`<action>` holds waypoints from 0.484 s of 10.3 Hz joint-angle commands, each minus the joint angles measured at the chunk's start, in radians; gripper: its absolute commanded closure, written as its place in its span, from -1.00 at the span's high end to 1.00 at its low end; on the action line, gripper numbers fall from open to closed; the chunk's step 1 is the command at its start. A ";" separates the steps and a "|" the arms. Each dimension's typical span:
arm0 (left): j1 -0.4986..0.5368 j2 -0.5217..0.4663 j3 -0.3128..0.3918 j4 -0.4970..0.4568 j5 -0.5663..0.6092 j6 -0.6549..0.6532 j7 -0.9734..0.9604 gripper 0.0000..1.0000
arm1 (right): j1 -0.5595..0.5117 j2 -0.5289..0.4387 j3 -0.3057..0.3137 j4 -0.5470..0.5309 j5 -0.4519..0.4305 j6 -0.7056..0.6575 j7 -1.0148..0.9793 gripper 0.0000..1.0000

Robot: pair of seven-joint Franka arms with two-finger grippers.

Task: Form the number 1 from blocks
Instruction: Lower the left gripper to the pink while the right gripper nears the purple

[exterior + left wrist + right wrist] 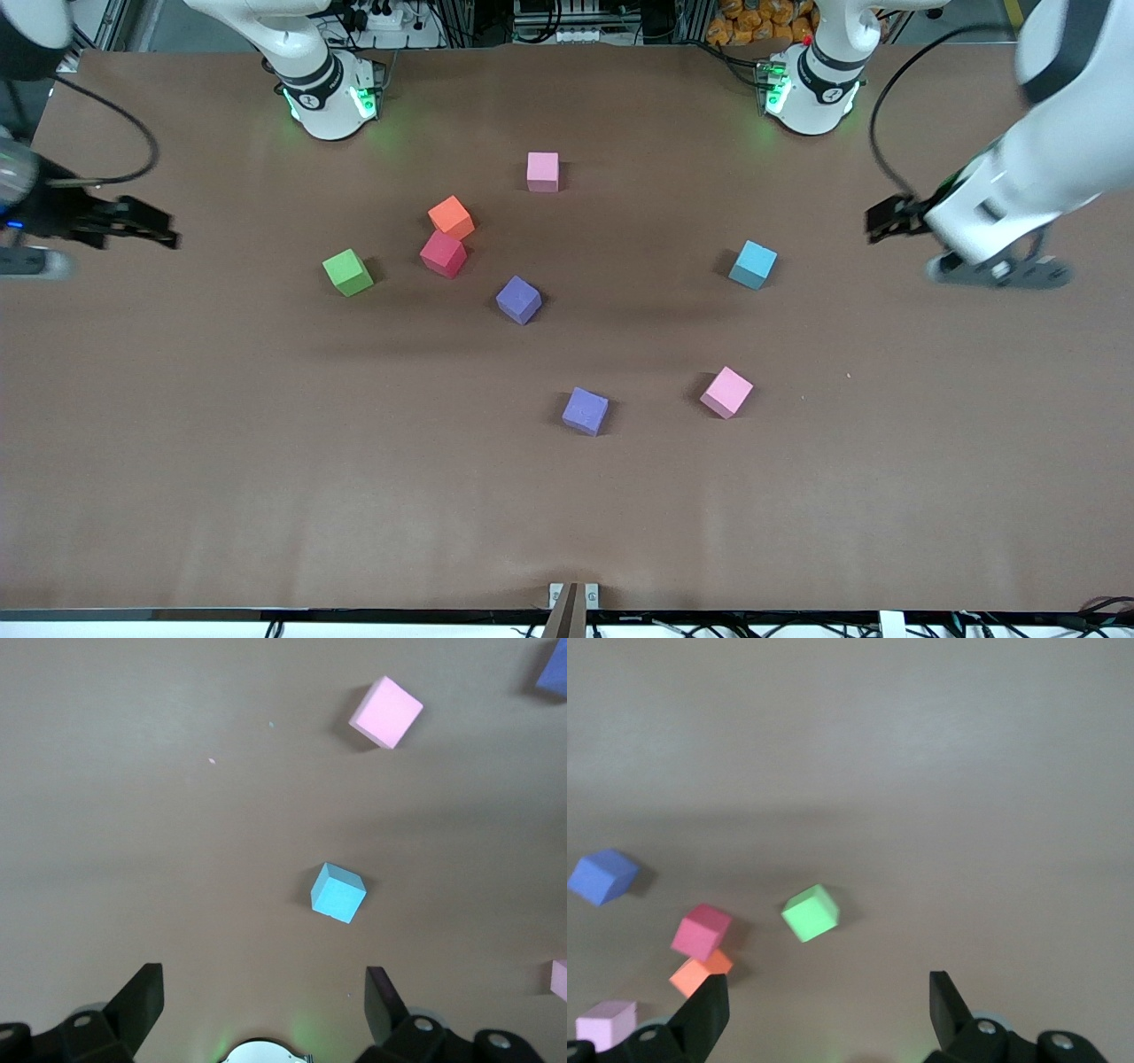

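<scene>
Both hands hang wide and empty above the bench [177,496] as I watch from the front camera: my left hand [886,221] is up over the left arm's end of the bench, my right hand [155,232] over the right arm's end. Eight blocks lie scattered, none touching a hand. Farthest from the camera sits a pale pink block [542,171]. Nearer come the orange block [451,217] and the red block [443,253], just beside each other and perhaps touching at a corner; I can't be sure from here. Toward the right arm's end of them lies the green block [347,271]; a purple block [518,299] sits a little nearer to the camera than the red one. Well apart, toward the left arm's end, is the light blue block [753,264]. Nearest the camera lie a second purple block [585,410] and a second pink block [726,392], near each other but apart.

On the left wrist view, the hand's two fingers [135,1003] stand far apart with bare bench between them; the light blue block and a pink one lie ahead.

On the right wrist view, the fingers [707,1008] are likewise spread, with the green, red, orange, purple and pale pink blocks in sight on the bench.
</scene>
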 commanded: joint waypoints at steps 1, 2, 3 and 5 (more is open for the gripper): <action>-0.010 0.108 -0.030 0.018 -0.006 0.071 0.003 1.00 | 0.034 -0.010 -0.001 -0.061 0.046 0.033 0.083 1.00; -0.030 0.154 -0.031 0.021 -0.006 0.115 -0.019 1.00 | 0.055 -0.010 -0.001 -0.093 0.046 0.048 0.124 1.00; -0.048 0.197 -0.031 0.024 -0.002 0.155 -0.072 1.00 | 0.063 -0.017 0.001 -0.140 0.057 0.094 0.135 1.00; -0.068 0.280 -0.031 0.031 0.008 0.282 -0.135 1.00 | 0.112 -0.022 0.001 -0.211 0.078 0.175 0.233 1.00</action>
